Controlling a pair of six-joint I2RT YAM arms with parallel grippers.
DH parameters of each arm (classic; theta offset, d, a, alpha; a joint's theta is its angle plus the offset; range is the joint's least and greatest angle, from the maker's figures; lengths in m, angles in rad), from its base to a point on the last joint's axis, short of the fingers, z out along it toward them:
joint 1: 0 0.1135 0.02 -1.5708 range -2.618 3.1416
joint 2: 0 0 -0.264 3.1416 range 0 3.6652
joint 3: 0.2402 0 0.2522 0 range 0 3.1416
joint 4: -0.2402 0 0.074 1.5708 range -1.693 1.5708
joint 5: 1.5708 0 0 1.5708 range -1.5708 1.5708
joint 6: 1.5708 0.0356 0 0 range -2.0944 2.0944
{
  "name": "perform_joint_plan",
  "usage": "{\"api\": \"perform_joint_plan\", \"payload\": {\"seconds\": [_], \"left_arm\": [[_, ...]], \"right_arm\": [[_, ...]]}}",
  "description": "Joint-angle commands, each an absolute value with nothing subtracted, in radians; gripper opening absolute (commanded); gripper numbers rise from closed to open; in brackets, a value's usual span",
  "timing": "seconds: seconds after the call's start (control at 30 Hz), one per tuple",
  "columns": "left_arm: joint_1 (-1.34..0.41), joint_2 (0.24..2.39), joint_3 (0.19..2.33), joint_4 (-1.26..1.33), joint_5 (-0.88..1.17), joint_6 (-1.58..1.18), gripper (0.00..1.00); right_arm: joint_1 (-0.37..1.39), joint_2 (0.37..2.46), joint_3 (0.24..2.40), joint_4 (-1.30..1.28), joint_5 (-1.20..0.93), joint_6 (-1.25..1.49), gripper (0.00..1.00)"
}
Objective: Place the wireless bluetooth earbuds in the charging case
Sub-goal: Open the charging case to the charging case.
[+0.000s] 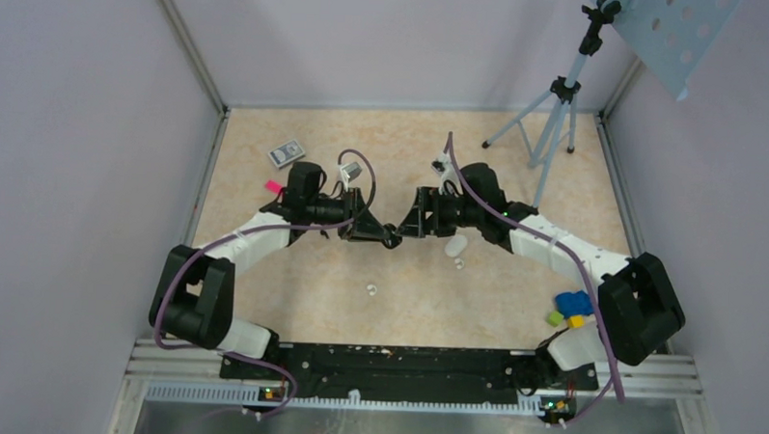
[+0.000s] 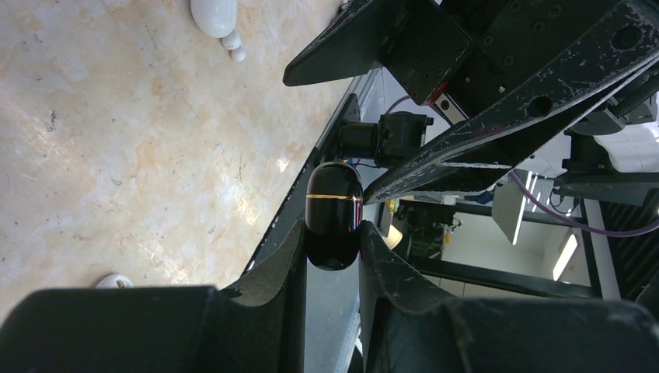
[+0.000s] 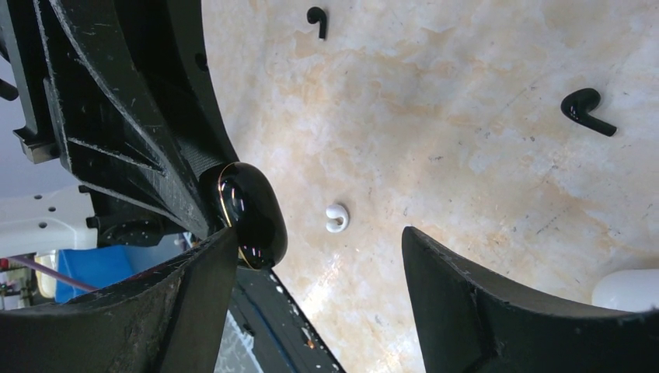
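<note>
The white charging case (image 1: 455,246) lies on the table under my right arm; it also shows in the left wrist view (image 2: 214,14) and the right wrist view (image 3: 625,289). One white earbud (image 1: 459,264) lies right beside it, also in the left wrist view (image 2: 231,40). The other white earbud (image 1: 370,290) lies alone nearer the front, also in the right wrist view (image 3: 336,218). My left gripper (image 1: 385,234) (image 2: 332,233) is shut on a glossy black pill-shaped case (image 2: 333,203) with a gold seam, held above the table. My right gripper (image 1: 414,223) (image 3: 319,256) is open; one finger touches that black case (image 3: 252,214).
Two black earbuds (image 3: 317,19) (image 3: 587,109) lie on the table. A grey patterned box (image 1: 286,153) and a pink piece (image 1: 273,186) sit at back left. A tripod (image 1: 548,117) stands at back right. Blue, yellow and green blocks (image 1: 573,306) lie by the right arm.
</note>
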State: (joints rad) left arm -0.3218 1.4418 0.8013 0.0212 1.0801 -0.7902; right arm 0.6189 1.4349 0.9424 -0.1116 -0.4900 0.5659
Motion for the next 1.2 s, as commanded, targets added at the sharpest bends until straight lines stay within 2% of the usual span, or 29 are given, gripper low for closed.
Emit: {"api": "perform_joint_plan", "payload": {"seconds": [0.0, 0.53, 0.77, 1.03, 1.17], "left_arm": [[-0.321, 1.388, 0.834, 0.048, 1.132, -0.787, 0.00], [-0.321, 1.332, 0.834, 0.044, 1.137, -0.796, 0.00], [-0.321, 1.323, 0.834, 0.046, 1.152, -0.775, 0.00], [-0.320, 1.312, 0.841, 0.032, 1.189, -0.719, 0.00], [-0.321, 1.321, 0.842, 0.044, 1.187, -0.726, 0.00]], "right_arm": [[0.625, 1.435, 0.974, -0.140, -0.406, 0.549, 0.75], [0.621, 1.440, 0.983, -0.165, -0.363, 0.566, 0.75], [0.598, 1.385, 0.946, -0.071, -0.488, 0.605, 0.75], [0.523, 1.289, 0.836, 0.244, -0.724, 0.790, 0.76], [0.526, 1.324, 0.769, 0.546, -0.882, 0.980, 0.78]]}}
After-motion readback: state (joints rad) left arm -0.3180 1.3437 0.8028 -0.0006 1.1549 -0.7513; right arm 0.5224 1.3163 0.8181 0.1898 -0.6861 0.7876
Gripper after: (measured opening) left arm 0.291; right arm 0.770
